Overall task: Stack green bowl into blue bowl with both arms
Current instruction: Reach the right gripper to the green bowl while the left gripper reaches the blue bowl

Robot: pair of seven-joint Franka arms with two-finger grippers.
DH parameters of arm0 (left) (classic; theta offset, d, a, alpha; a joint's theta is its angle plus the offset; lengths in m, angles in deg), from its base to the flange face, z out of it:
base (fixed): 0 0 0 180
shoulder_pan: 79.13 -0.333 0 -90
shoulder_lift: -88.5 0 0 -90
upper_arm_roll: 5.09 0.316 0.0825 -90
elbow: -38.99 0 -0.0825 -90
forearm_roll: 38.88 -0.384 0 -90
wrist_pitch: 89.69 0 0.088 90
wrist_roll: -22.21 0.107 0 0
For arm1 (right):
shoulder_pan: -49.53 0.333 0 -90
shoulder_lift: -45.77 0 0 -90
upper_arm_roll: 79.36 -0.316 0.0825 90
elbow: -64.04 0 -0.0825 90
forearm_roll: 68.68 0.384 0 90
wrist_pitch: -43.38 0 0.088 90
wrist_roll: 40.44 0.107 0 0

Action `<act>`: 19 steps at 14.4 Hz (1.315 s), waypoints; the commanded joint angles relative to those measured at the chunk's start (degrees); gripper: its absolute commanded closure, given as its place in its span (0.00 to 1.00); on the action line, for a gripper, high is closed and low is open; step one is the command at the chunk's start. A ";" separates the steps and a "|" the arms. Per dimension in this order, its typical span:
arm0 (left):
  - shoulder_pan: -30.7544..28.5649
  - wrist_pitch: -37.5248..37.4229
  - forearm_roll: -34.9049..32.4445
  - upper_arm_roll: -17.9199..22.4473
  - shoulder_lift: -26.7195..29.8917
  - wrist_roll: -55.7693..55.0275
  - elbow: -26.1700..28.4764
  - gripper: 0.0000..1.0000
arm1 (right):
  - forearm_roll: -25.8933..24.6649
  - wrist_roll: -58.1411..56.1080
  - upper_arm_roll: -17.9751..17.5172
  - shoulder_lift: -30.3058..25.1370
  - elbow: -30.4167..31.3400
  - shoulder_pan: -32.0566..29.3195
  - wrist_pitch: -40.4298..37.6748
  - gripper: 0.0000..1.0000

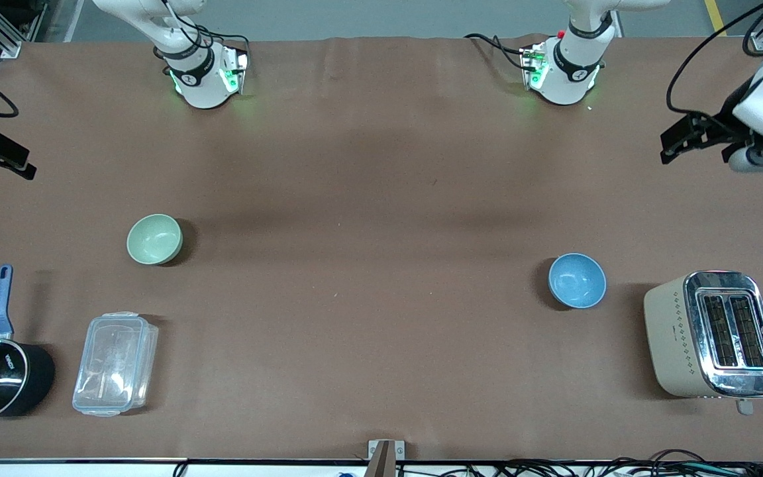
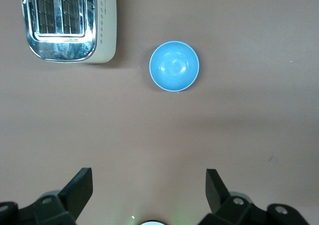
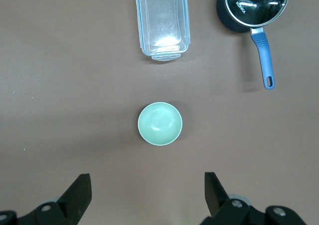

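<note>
- The table (image 1: 381, 199) is covered edge to edge by a plain brown cloth with faint creases; its edges are cut off at both ends of the front view.
- The two white arms rise from bases along the top of the front view, and both are mostly out of frame there.
- The left gripper (image 2: 149, 187) hangs high over the left arm's end of the table, with its black fingers (image 2: 79, 187) spread wide apart and nothing between them. The front view shows only part of this hand at the frame's edge.
- The right gripper (image 3: 148, 190) hangs over the right arm's end of the table, jaws likewise wide apart and empty; in the front view it is nearly all cut off.
- The toaster (image 1: 712, 334) is a cream box with a chrome top and two slots; whether anything sits in the slots is hard to tell.
- The saucepan (image 1: 0, 379) is black with a blue handle, covered by a glass lid with a blue knob; its inside cannot be made out.
- The clear plastic container (image 1: 115, 363) is a lidded rectangle and looks empty, lying just beside the saucepan.
- The blue bowl (image 1: 577, 281) is round, smooth, upright and empty, near the toaster.
- The green bowl (image 1: 154, 239) is pale mint, round, upright and empty, farther from the front camera than the container and well apart from the blue bowl.
</note>
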 commanded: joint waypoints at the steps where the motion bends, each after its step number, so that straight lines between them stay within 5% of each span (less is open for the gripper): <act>1: -0.94 -0.94 0.16 0.36 -9.43 1.38 -3.42 0.00 | -0.68 -0.83 0.05 -0.13 0.74 0.15 0.44 0.00; 4: -1.38 4.67 -1.15 0.45 -17.97 -0.10 -2.19 0.00 | 0.45 -8.09 2.76 2.33 2.66 -0.12 0.79 0.00; 6: -2.69 9.85 -1.69 0.45 -23.06 -0.64 -1.49 0.00 | 0.37 -12.42 4.95 2.16 10.18 -0.11 6.47 0.00; 10: -4.55 17.85 -1.51 0.27 -31.68 -0.55 -1.31 0.00 | 0.45 -16.82 9.70 1.37 31.96 -0.11 30.77 0.00; 14: -4.20 26.20 -1.60 0.27 -35.91 -0.64 1.06 0.00 | 0.45 -17.45 9.98 2.77 50.45 0.06 58.20 0.00; 16: -4.11 28.76 -1.60 0.18 -37.32 -0.73 1.59 0.02 | 0.54 -17.27 9.89 7.06 53.99 0.15 65.63 0.00; 19: -4.02 29.91 -1.60 -0.17 -38.55 -0.73 1.68 0.23 | 0.54 -16.83 9.63 12.17 57.95 0.59 76.09 0.01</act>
